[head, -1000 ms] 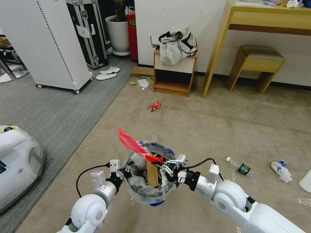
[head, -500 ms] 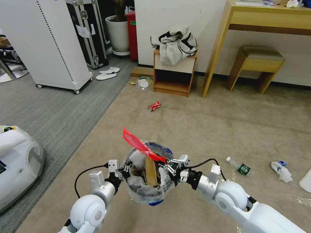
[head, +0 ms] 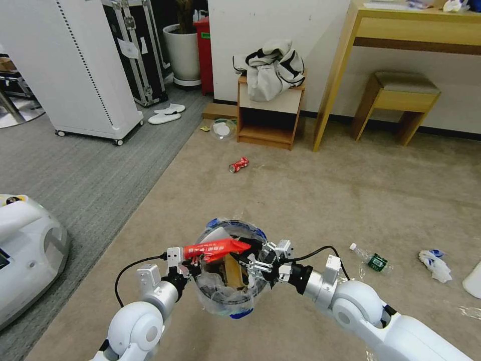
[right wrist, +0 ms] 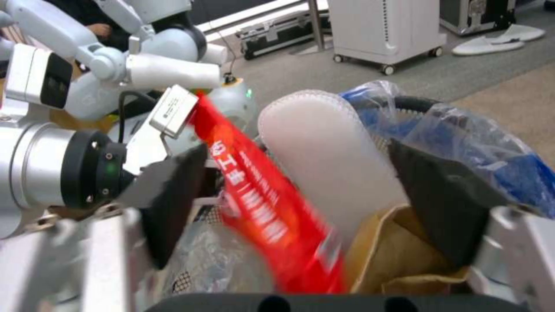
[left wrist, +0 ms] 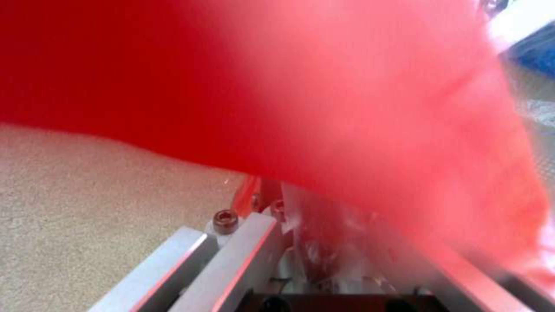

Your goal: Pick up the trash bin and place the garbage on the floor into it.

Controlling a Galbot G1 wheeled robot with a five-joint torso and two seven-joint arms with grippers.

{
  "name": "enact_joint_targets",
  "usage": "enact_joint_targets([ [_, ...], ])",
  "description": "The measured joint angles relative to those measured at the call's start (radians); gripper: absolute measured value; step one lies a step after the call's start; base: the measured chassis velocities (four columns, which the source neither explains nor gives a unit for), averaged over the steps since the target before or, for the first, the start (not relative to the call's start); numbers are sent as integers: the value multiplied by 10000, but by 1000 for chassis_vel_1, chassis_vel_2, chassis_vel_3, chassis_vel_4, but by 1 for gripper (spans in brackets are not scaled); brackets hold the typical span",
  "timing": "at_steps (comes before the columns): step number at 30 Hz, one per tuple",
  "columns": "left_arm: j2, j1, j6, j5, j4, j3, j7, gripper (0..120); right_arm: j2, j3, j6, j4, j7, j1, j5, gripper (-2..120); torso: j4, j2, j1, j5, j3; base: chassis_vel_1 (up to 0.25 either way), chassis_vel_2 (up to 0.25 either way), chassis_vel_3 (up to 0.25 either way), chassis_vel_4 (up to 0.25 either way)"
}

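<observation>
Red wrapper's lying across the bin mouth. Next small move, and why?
Probably nudge the red wrapper down into the trash bin with the right gripper. It lies across the rim, one end over the left gripper, which is at the bin's wall, so it could slide off.

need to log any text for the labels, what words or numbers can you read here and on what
Red wrapper lying across the trash bin: white printed characters, too blurred to read.
Green label on the clear bottle: too small to read.
Crushed red can: markings too small to read.
Paper sheet on the black case: nothing legible.
</observation>
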Motion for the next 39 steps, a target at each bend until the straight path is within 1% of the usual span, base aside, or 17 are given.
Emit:
enact_joint_targets([
  [1, 0, 0, 0, 0, 0, 0, 0, 1, 0, 0, 0, 0, 0, 0, 0, 85, 0, 0, 0, 0, 0, 0, 0, 0, 0],
  [2, 14, -3, 0, -16, -1, -14, -1, 1, 0, -5, -2, 0, 0, 0, -17, 92, 0, 0, 0, 0, 0, 0, 0, 0, 0],
  [3, 14, -3, 0, -16, -1, -14, -1, 1, 0, -5, -2, 0, 0, 0, -17, 92, 0, 0, 0, 0, 0, 0, 0, 0, 0],
  [4, 33, -6, 0, -32, -2, -29, -1, 1, 1, -9, -5, 0, 0, 0, -25, 96, 0, 0, 0, 0, 0, 0, 0, 0, 0],
  [6, 64, -8, 0, -53, -2, -62, -1, 1, 11, -17, -15, 5, 4, -4, -34, 99, 0, 0, 0, -1, 0, 0, 0, 0, 0],
  [22, 213, -91, -15, -210, 71, -128, 34, 1, -129, 285, -69, 348, 23, -129, 127, 100, 0, 0, 0, 0, 1, 0, 0, 0, 0],
  [30, 169, -122, -23, -222, 138, -160, 12, 1, -253, 590, -92, 682, 89, -139, 476, 100, 0, 0, 0, -1, 0, 0, 0, 0, 0],
  [39, 173, -124, -70, -179, 296, -459, -24, 1, -271, 1435, -78, 670, 312, -370, 656, 100, 0, 0, 0, 0, 0, 0, 0, 0, 0],
])
